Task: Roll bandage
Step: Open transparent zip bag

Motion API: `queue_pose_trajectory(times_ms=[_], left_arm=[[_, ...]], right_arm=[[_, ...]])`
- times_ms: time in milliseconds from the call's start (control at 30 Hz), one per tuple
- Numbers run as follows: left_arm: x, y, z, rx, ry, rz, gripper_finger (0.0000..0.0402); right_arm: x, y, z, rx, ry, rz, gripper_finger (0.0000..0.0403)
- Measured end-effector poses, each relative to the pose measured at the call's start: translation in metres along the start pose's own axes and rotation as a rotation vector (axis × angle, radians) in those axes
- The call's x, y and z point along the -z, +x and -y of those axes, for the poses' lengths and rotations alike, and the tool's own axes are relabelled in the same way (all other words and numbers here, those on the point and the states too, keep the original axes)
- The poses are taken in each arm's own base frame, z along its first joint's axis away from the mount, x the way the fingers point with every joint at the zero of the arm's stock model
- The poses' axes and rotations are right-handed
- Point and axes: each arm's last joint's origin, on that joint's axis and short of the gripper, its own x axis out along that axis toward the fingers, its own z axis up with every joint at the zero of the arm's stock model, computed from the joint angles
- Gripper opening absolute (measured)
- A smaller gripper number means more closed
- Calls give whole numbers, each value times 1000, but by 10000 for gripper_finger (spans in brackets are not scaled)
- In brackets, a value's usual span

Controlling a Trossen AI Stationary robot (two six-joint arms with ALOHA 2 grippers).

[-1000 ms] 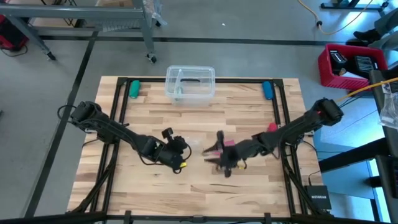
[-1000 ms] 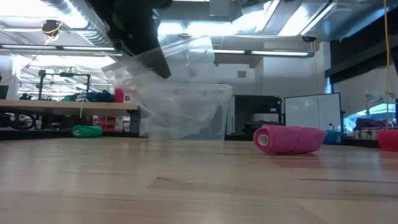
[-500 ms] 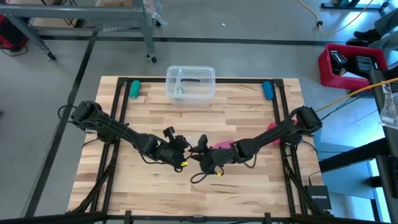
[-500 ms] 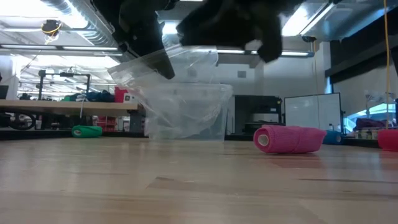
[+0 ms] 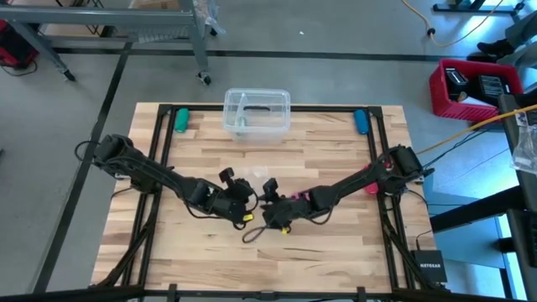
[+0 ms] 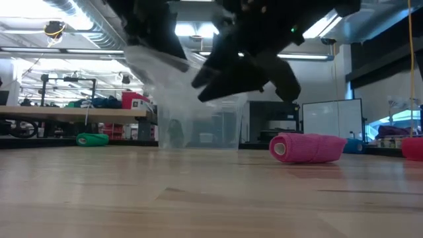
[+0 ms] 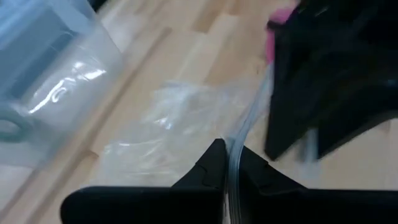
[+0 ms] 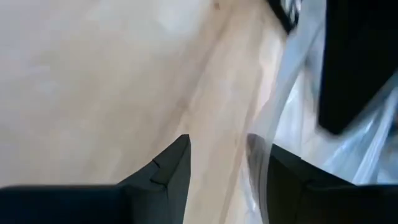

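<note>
From above, the right arm is covering most of the bandage (image 5: 295, 198). In the low view, the picture's top edge is cropping both arms, and the right gripper (image 6: 241, 73) is blurring.

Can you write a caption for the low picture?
Both grippers hang over the table, a clear plastic wrapper dangling, pink bandage roll behind.

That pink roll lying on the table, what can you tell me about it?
The pink fabric bandage roll is a short, soft-looking cylinder lying on its side on the wooden table, its spiral end facing the low camera. From above only part of it shows under the right arm. Nothing visibly grips it.
</note>
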Motion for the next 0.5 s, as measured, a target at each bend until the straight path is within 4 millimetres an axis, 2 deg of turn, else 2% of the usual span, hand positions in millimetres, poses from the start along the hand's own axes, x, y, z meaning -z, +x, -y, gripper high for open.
queue_pose_trajectory(times_ms=[167,300,400,500], left_arm=[[-9,-12,-9,-41,-57,68,1],[-10,-13,-10,-67,-66,89,3],[-7,-10,-6,-73,-58,87,3],[-2,-6,1,-70,-39,81,3]], right_arm=[[7,3,2,-35,115,-36,158],[7,3,3,-48,143,-32,158],[6,2,7,18,147,-67,158],[1,1,12,44,224,-48,158]])
